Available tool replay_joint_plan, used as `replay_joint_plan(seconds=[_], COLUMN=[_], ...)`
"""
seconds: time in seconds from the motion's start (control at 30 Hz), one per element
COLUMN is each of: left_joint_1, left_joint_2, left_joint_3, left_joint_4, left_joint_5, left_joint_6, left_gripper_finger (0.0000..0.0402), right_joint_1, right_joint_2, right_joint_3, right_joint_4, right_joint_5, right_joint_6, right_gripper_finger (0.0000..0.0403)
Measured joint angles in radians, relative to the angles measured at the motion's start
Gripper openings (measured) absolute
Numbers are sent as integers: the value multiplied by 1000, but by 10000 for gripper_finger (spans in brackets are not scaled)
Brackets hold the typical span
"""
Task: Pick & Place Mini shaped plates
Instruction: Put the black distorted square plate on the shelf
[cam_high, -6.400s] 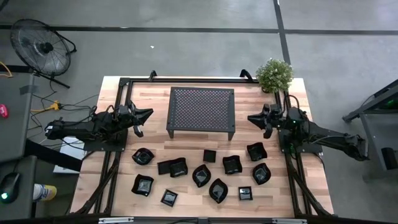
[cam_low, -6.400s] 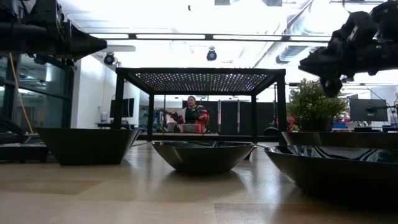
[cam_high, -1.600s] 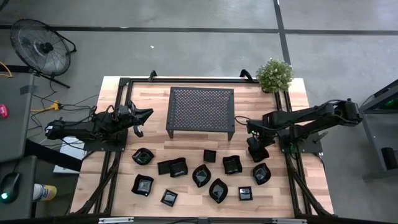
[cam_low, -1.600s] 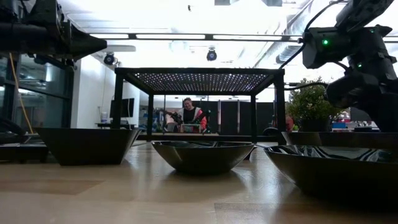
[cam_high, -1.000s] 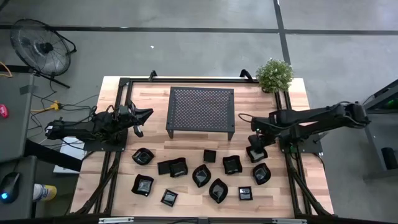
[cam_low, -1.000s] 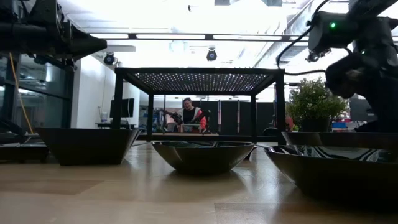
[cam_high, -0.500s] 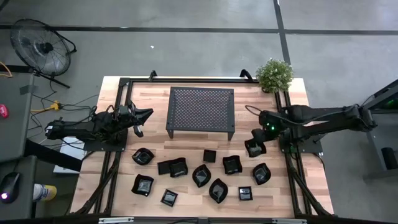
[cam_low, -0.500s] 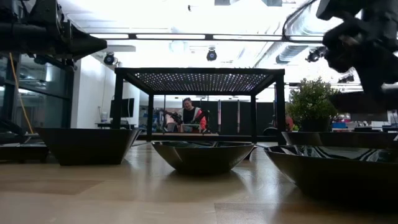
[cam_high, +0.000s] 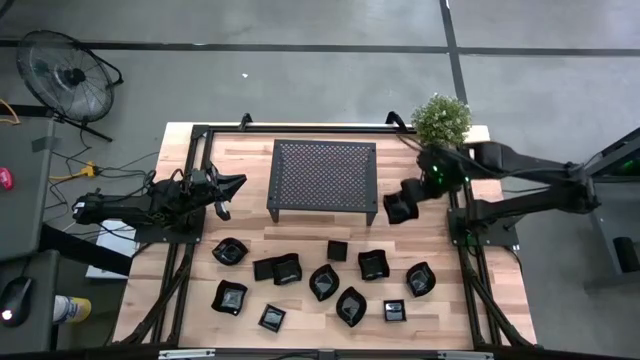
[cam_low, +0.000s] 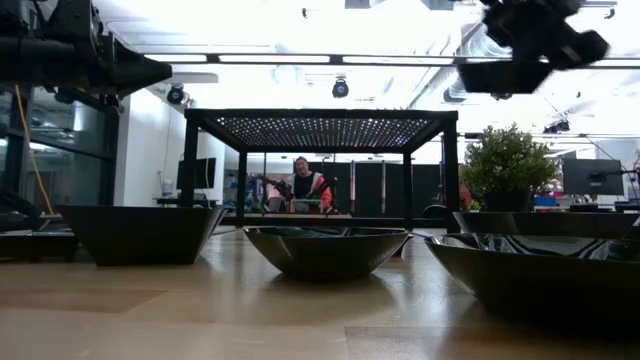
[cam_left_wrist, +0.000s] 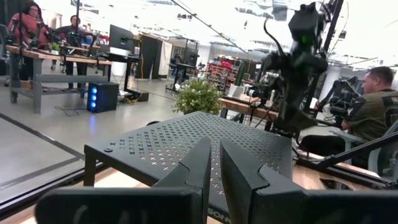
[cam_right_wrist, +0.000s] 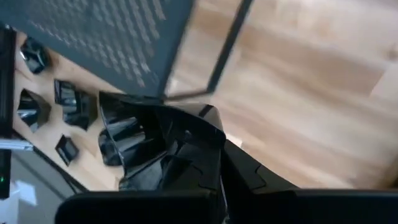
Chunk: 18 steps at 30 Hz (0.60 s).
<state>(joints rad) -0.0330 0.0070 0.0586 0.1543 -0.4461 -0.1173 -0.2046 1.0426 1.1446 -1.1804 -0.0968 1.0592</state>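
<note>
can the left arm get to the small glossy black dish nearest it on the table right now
Probably yes. The left gripper hangs empty beside the black perforated mesh rack, and nothing lies between it and the small glossy black dish.

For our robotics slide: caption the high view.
Right tool carries a mini plate beside the mesh rack; left tool waits.

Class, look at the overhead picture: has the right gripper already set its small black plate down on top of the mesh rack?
No. The right gripper holds the plate beside the mesh rack, not on it.
</note>
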Motion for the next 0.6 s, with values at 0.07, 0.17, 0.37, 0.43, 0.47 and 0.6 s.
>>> replay_joint_plan(seconds=[0.07,0.17,0.37,0.43,0.47,0.6], left_joint_1=[0,0,0,0,0,0], left_joint_2=[0,0,0,0,0,0], left_joint_3=[0,0,0,0,0,0], left_joint_4=[0,0,0,0,0,0], left_joint_5=[0,0,0,0,0,0], left_joint_6=[0,0,0,0,0,0], left_gripper_finger=[33,33,33,33,33,33], right_joint_1=[-35,-86,-183,-213,-226,-267], right_joint_2=[52,126,284,340,368,469], right_joint_3=[64,146,292,337,356,427], right_joint_4=[-17,-29,-28,-28,-28,-27], right_joint_5=[10,-1,-18,-22,-26,-68], right_joint_6=[-43,-117,-247,-278,-282,-323], right_gripper_finger=[0,0,0,0,0,0])
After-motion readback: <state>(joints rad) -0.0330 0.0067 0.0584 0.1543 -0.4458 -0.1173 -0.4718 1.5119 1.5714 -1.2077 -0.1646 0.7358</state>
